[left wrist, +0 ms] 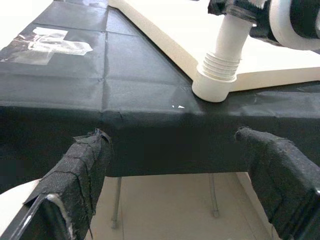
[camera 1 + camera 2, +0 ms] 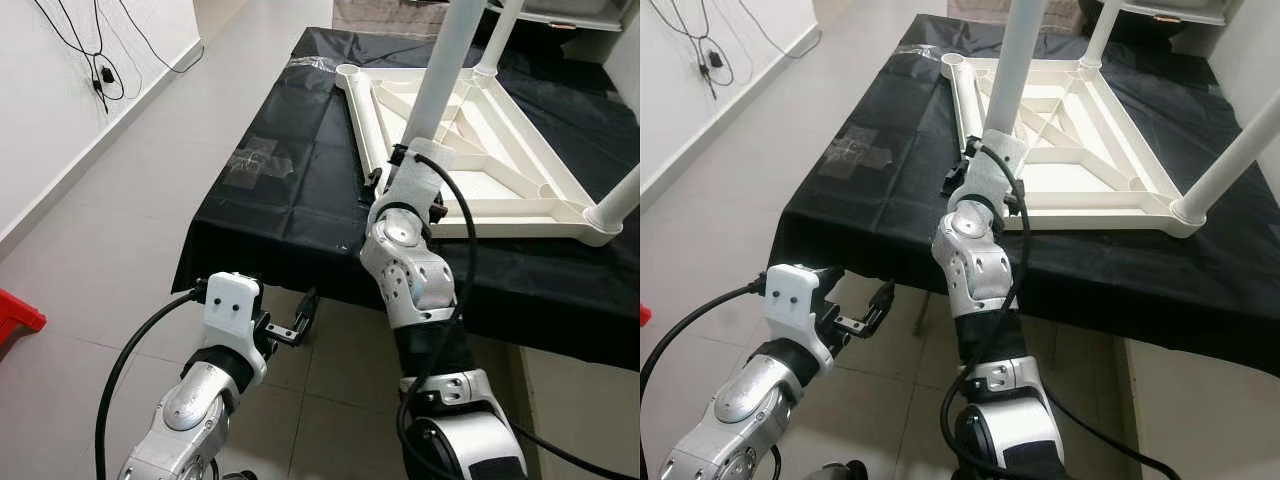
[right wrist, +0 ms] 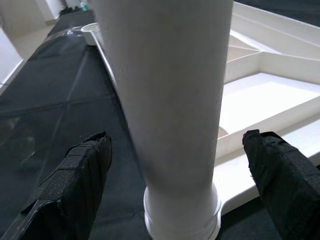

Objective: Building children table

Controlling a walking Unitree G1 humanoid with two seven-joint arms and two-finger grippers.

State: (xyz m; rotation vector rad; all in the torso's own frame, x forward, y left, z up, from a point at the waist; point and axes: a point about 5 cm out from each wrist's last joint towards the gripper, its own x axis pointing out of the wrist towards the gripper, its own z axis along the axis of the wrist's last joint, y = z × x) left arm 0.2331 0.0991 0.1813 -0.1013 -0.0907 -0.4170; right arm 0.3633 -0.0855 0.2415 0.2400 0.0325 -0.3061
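So the white tabletop point(image 2: 470, 150) is lying upside down on the bench with the black cover point(image 2: 290, 190), and everything else sits relative to it. The near leg point(image 2: 440, 75) stands upright in the corner socket point(image 1: 214, 86) closest to the robot; the threaded end looks only partly down in the collar, some rings still showing. Two more legs point(image 2: 625, 195) stick up at the right-hand and far corners, and the far-left corner socket point(image 2: 347, 72) looks open with nothing in it.

The right gripper point(image 3: 172, 165) is up at that near leg, fingers spread wide on either side of the tube, not touching it as far as I can see, so it's got hold of nothing. The left gripper point(image 2: 300, 322) is just off the bench edge, on the robot's side of the tabletop, also open and empty.

What I'd worry about: if the right gripper closes off-centre or shoves sideways, the leg could tilt in the socket and cross-thread, or the whole tabletop could slide on that slick cover since nothing is bracing it. The left one is well apart from the frame, so it isn't steadying anything
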